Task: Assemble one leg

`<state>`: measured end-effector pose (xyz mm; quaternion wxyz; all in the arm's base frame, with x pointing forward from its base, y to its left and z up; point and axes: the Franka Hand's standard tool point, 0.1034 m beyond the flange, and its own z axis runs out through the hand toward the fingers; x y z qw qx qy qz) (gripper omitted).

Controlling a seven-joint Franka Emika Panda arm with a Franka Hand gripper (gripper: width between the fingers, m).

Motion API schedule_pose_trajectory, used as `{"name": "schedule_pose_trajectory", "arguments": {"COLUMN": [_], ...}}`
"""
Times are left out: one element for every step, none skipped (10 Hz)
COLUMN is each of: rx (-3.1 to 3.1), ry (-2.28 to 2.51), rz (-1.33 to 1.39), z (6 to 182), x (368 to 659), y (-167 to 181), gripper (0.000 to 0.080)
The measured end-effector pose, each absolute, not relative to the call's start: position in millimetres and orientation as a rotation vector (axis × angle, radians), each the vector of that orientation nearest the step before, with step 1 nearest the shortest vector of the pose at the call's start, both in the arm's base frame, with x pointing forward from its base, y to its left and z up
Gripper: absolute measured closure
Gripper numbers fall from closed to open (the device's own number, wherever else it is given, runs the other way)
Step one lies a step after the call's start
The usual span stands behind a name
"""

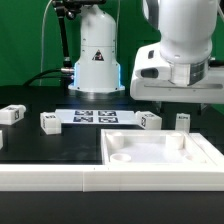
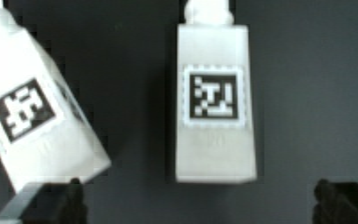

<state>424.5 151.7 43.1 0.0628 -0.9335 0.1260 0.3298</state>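
Wrist view: hand [image 2: 197, 200] fingers [image 2: 51, 202] cropped by edge, only tips show; tilted leg [image 2: 34, 110] cut off too. Exterior view: marker board [image 1: 95, 117] tags unreadable.

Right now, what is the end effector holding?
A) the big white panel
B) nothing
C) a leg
B: in the wrist view the end effector is open and grips nothing, while the straight leg and the tilted leg lie loose on the black table.
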Motion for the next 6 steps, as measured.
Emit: {"name": "schedule_pose_trajectory", "arguments": {"rx": [-2.789, -2.758, -2.74, -2.73, -2.737, -2.744], "ry": [0.373, 0.36, 0.349, 0.34, 0.34, 0.341], "rz": [1.087, 1.174, 1.216, 1.239, 1.223, 1.212], "z": [40.8, 39.5, 37.5, 33.0, 28.0, 23.6], "x": [423.5, 421.7, 421.7, 420.4, 420.1, 417.9], "y": [154.1, 158.1, 160.9, 161.5, 162.5, 163.5], "gripper": [0.0151, 0.0151, 0.0151, 0.0151, 0.0151, 0.0151]}}
